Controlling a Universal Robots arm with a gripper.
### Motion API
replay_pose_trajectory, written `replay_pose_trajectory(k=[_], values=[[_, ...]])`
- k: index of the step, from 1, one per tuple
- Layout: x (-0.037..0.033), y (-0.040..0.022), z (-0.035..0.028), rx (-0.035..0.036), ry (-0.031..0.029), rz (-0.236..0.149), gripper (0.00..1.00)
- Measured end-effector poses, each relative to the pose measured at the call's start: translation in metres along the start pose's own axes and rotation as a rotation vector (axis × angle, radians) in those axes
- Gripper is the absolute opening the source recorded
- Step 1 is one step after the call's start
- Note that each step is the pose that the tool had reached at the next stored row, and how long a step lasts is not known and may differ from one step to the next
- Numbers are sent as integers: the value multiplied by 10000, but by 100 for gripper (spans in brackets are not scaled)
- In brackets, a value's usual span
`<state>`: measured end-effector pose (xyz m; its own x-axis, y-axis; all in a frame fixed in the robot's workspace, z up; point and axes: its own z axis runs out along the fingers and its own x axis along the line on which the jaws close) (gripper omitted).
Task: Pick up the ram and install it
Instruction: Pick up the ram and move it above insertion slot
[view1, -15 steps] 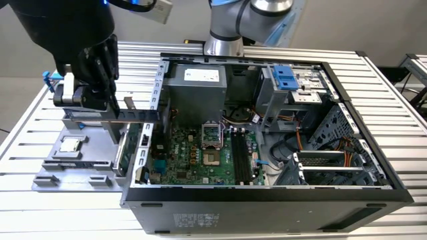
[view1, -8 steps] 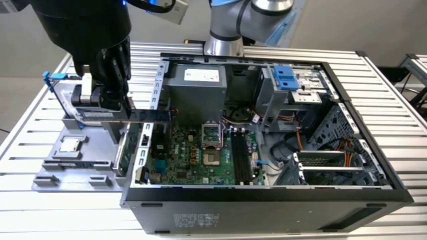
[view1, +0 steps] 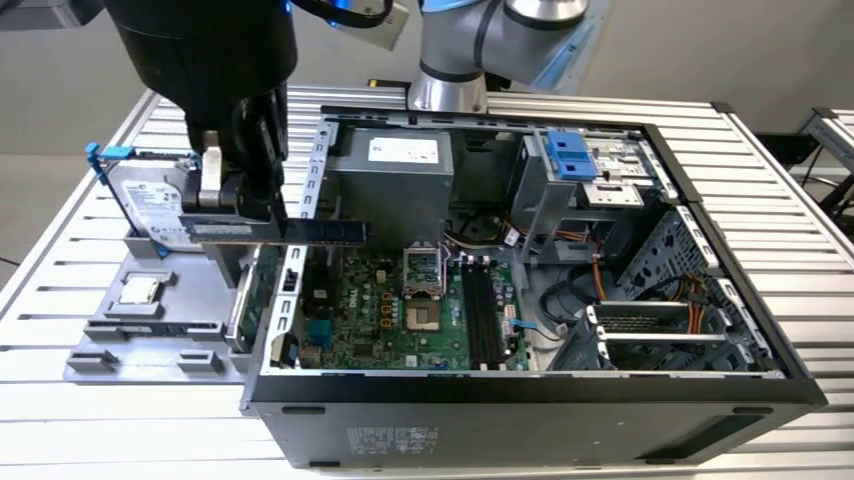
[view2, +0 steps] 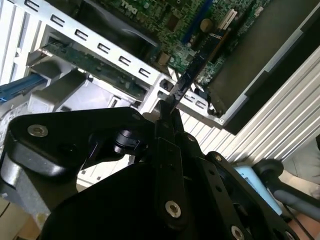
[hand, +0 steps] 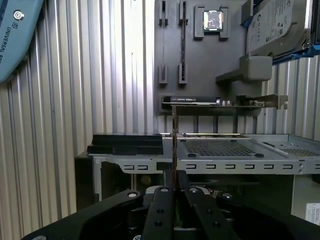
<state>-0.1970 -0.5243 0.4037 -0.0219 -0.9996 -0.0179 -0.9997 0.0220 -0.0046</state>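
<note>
The gripper (hand: 174, 176), its fingers (hand: 162, 202) clenched on the ram (view1: 327, 231), holds it aloft across the computer case (view1: 534, 388) wall: picked up, not yet seated in the motherboard (view1: 380, 312) slots (view1: 481, 310).

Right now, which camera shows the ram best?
The exterior view: the ram shows its long flat side, held in the gripper. Both wrist views show it edge-on, a thin strip.
</note>
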Motion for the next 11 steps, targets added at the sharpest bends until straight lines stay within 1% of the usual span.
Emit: replay_pose_trajectory(k=[7, 11], values=[[-4, -162, 1, 0, 0, -1, 0], [-6, -271, 1, 0, 1, -3, 0]])
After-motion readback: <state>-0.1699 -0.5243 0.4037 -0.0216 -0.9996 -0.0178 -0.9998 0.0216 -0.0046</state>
